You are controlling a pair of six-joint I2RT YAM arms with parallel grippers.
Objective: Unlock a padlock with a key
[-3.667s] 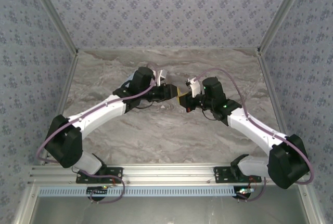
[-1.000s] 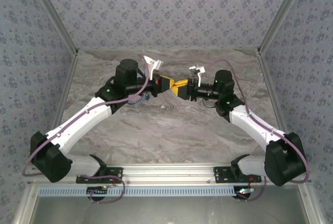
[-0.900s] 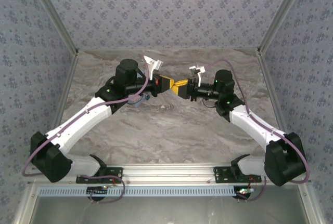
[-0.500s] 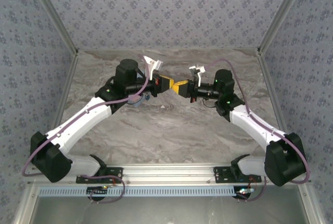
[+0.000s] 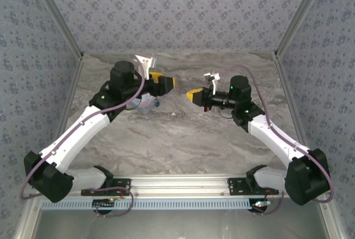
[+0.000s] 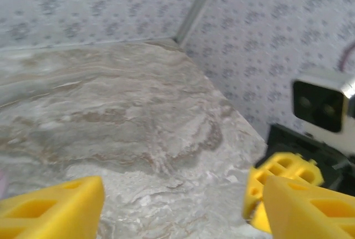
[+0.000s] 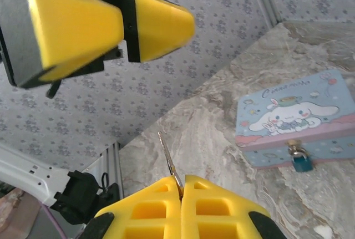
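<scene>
In the right wrist view, my right gripper is shut on the key. Its thin metal shaft sticks out from between the yellow fingers. The tiny teal-blue padlock hangs on the front clasp of the light-blue cartoon tin, which lies on the table below and to the right. My left gripper hovers above it with its fingers apart. In the left wrist view, the left gripper stands wide open and empty. From above, the left gripper and the right gripper face each other across a gap.
The tin lies on the marble table, half hidden under my left arm. Patterned walls close in the back and both sides. An aluminium rail runs along the near edge.
The two grippers met tip to tip at the table's middle. The left gripper has since drawn back up and to the left and stands open. The right gripper keeps the key.
</scene>
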